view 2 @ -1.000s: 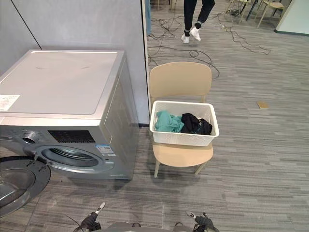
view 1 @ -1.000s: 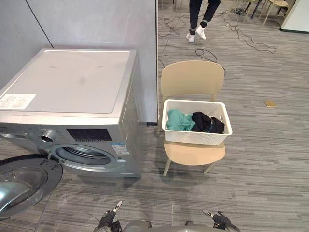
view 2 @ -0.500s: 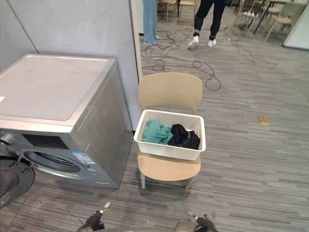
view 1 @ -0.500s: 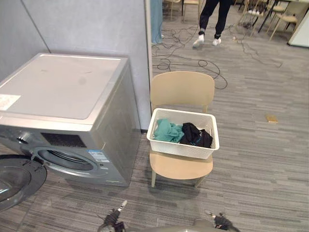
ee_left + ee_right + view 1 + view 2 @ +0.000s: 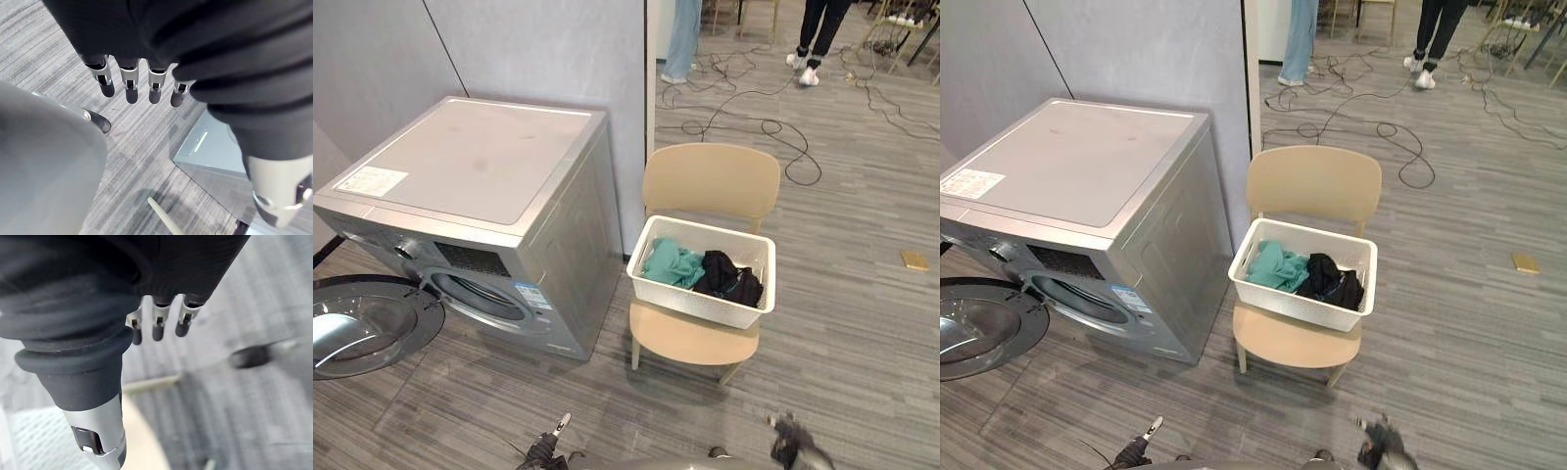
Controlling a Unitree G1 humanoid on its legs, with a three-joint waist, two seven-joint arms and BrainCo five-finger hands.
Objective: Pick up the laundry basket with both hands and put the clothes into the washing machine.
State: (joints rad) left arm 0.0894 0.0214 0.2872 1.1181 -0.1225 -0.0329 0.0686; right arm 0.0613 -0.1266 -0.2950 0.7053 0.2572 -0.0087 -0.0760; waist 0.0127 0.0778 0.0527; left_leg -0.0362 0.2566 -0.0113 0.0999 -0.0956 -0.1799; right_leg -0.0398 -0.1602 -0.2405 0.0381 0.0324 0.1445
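Fingers (image 5: 128, 84) of the left hand (image 5: 146, 34) hang straight and loose over the floor (image 5: 862, 323), closed on nothing. The fingers (image 5: 157, 322) of the right hand (image 5: 98, 289) hang the same way, relaxed and empty. Both hands sit low at the near edge of the eye views, left (image 5: 544, 450) and right (image 5: 793, 446), well apart from the laundry basket (image 5: 690, 304).

The floor is grey carpet in narrow stripes, and a grey partition wall (image 5: 538, 49) stands behind the washing machine (image 5: 480, 166). The white perforated basket rests on the seat of a beige chair (image 5: 710, 181), which stands just beside the machine's right side. In the basket lie a teal garment (image 5: 671, 262) and, touching it, a black garment (image 5: 729, 276).

The silver machine is a front loader. Its round door (image 5: 367, 323) is swung wide open to the left, leaving the drum opening (image 5: 480, 294) uncovered.

Black cables (image 5: 744, 108) loop over the carpet beyond the chair. A small yellow object (image 5: 914, 259) lies on the floor to the right. At the far end of the room are a person's legs in blue jeans (image 5: 683, 34) and another person's legs in dark trousers with white shoes (image 5: 813, 39).

A white sticker (image 5: 372, 181) lies on the machine's top near its front corner, and a blue-and-white sticker (image 5: 530, 296) sits on the front beside the drum opening. The print on both is too small to read.
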